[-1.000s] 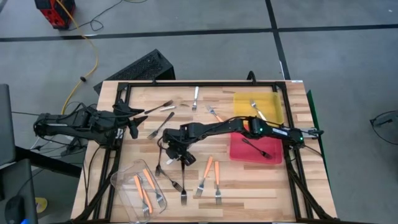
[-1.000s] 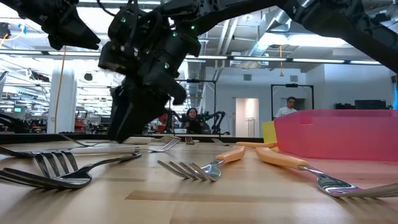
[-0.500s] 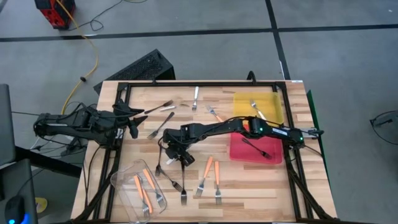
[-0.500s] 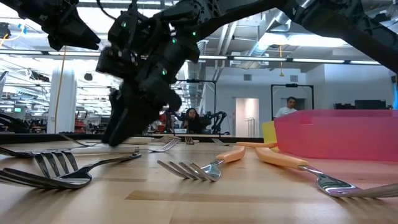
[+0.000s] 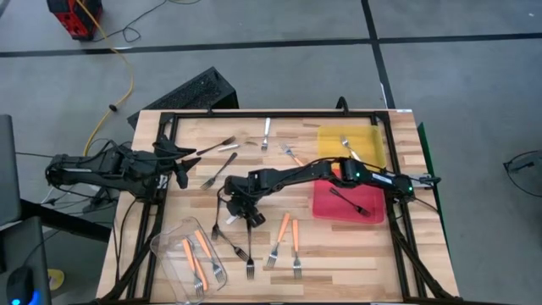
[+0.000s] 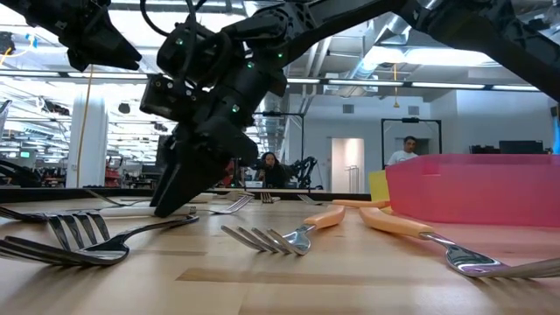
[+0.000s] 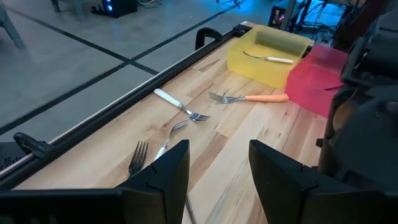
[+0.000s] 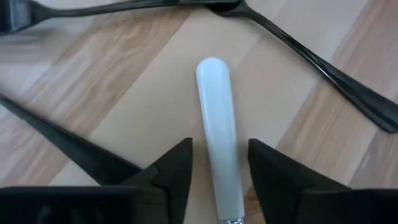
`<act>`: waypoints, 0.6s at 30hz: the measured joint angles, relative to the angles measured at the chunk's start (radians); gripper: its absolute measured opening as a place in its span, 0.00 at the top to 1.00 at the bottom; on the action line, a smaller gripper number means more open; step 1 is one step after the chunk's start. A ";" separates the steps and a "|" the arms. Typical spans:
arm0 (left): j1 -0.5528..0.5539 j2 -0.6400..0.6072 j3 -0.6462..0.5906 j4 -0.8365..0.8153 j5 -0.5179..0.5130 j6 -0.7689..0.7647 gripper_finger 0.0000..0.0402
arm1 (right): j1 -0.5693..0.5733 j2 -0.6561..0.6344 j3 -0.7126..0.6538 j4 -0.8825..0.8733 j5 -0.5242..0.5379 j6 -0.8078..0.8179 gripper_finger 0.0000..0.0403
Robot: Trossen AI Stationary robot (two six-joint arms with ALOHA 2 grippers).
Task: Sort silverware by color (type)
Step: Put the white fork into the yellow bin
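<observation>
R end effector down on surface, fingers apart astride white-handled fork, not yet pinched. L end effector open, idle at left edge. Progress partial: forks sit in yellow tray, red tray, clear tub; many loose.

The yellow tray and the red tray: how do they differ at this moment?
The yellow tray lies nearer the table's far edge; the red tray sits just in front of it. The yellow tray holds a white-handled fork; the red tray holds an all-dark fork. Both are flat trays on the right arm's side, each with one fork visible inside.
</observation>
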 joint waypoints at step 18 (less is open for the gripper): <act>0.000 0.000 0.000 0.000 0.000 -0.021 0.62 | 0.003 -0.014 -0.006 -0.016 0.058 0.019 0.82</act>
